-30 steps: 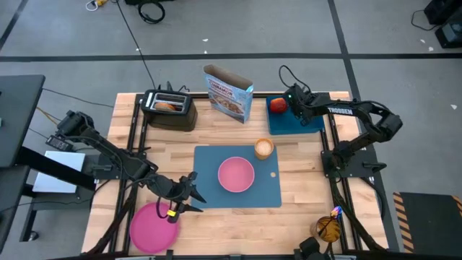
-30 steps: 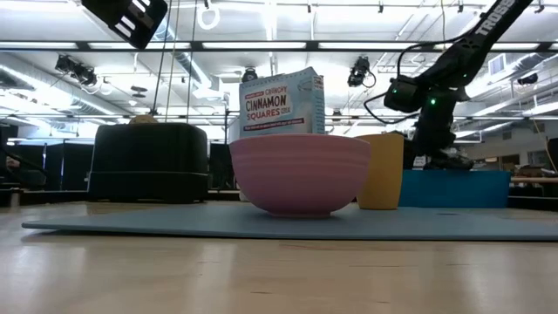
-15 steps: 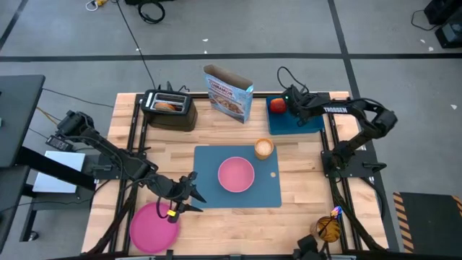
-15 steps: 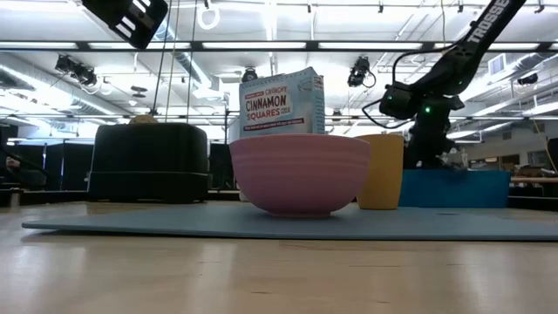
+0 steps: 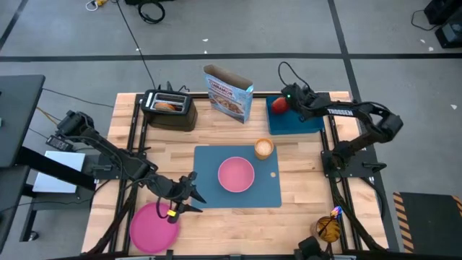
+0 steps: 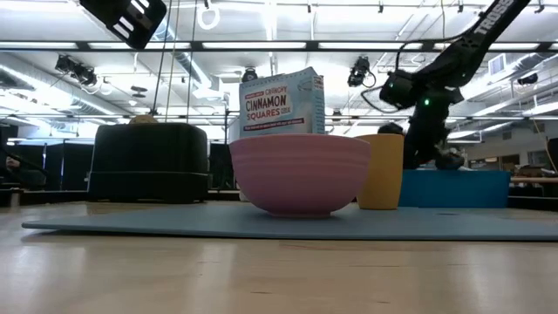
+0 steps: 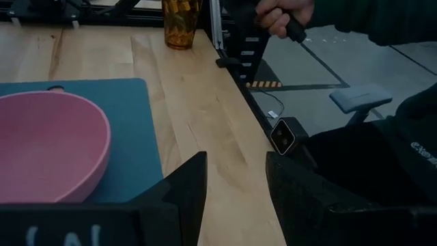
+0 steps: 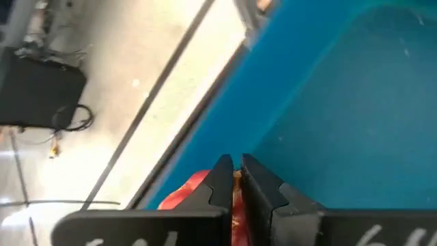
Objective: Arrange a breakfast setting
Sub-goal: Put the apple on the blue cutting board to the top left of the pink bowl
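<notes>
The pink bowl (image 5: 236, 175) and the tan cup (image 5: 264, 149) stand on the blue placemat (image 5: 209, 195). The pink plate (image 5: 148, 230) lies at the table's near left corner. My right gripper (image 5: 286, 101) is at the far right over the deep blue tray (image 5: 307, 119), shut on the red-orange apple (image 5: 278, 104). My left gripper (image 5: 191, 192) waits open and empty near the placemat's near left corner. The spoon (image 5: 336, 212) stands in an amber cup (image 5: 328, 228) at the near right. My right gripper pinches a thin tan piece on top of the apple, seemingly its stem (image 8: 236, 176), between its two nearly closed fingers. The fingers come from above, slanting down. The apple (image 8: 194, 191) sits just below the fingertips over the tray; the fingers hide its underside.
A black toaster (image 5: 170, 108) and a cereal box (image 5: 229, 92) stand at the far edge. A person's hand (image 7: 283, 14) holding a dark handle shows beyond the table's near right edge. Bare wood lies right of the placemat (image 5: 303, 173).
My right gripper dipped onto the apple at the tray's far left corner, then rose a little. In the low view a dark rounded shape now shows above the tan cup's rim where none showed before.
</notes>
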`<state>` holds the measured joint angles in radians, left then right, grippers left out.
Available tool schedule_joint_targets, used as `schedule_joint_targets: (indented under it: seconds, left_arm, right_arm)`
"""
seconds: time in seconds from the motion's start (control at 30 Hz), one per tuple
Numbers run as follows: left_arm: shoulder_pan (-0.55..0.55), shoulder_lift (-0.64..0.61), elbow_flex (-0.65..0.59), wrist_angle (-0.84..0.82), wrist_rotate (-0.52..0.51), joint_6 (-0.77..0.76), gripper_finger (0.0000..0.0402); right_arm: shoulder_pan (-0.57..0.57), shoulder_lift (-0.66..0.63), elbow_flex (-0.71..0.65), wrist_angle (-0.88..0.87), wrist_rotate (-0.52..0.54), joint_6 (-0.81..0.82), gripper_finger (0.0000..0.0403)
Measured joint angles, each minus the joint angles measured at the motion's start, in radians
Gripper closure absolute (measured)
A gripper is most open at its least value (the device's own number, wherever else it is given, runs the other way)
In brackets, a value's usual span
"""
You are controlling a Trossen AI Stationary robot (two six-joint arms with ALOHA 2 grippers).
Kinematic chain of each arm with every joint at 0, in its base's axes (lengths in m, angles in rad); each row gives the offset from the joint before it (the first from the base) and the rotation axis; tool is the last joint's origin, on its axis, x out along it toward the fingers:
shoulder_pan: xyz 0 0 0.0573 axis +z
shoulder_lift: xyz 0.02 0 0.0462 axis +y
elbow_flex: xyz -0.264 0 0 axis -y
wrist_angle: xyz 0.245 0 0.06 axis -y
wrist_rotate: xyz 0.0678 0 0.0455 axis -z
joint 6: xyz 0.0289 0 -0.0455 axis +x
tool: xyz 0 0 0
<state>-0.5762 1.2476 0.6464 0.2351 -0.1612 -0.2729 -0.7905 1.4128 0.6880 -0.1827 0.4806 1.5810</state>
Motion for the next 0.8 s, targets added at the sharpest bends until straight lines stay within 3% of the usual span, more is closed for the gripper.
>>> schedule_joint_targets:
  seconds: [0.2,0.4,0.63,0.8]
  left_arm:
    - [0.0,-0.065,-0.001,-0.026,0.0,0.021,0.0244]
    - [0.0,-0.154,-0.001,-0.035,0.0,0.062,0.0244]
    - [0.001,-0.243,-0.001,-0.08,-0.001,0.102,0.0244]
    - [0.011,-0.292,0.0,-0.085,-0.003,0.136,0.0244]
  right_arm:
    - [0.04,-0.142,0.0,0.004,0.05,-0.141,0.0382]
    - [0.144,-0.323,0.0,0.003,0.185,-0.362,0.0383]
    - [0.348,-0.471,0.0,0.049,0.304,-0.632,0.0384]
    - [0.555,-0.484,0.0,0.226,0.362,-0.866,0.0385]
